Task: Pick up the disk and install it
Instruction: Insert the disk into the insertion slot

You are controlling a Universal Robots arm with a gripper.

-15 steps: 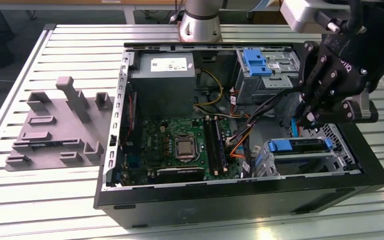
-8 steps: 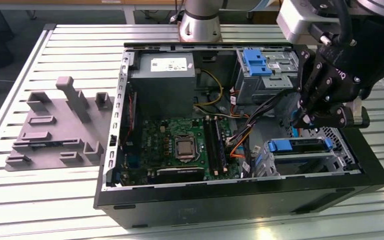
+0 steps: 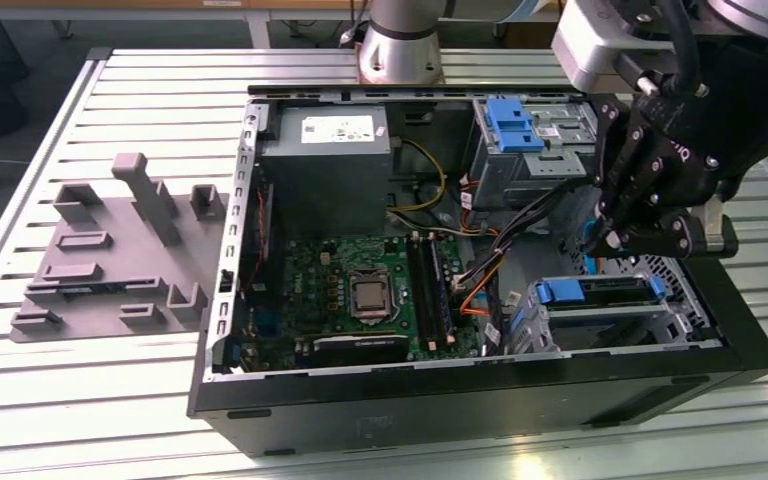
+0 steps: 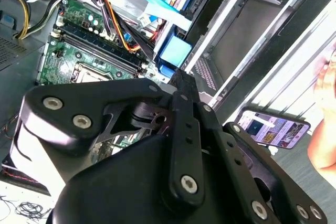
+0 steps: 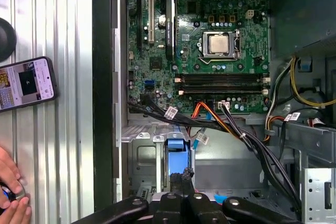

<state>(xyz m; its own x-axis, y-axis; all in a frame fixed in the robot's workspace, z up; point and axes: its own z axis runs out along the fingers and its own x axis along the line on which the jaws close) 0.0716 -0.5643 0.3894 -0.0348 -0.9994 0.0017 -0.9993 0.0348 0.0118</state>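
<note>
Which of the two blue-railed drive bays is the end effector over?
The front bay, on the exterior view's right. The end effector hangs just above it; the other blue-railed bay sits farther back, beside the power supply.

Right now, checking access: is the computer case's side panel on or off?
Off: the computer case lies open, with motherboard and cables exposed.

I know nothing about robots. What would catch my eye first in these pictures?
An open computer case lies on a slatted metal table, its green motherboard bare in the middle. The black gripper hangs over the drive bays at the exterior view's right, near a blue plastic rail. In the first wrist view a phone rests on the table beside the case, with a person's hand near it.
</note>
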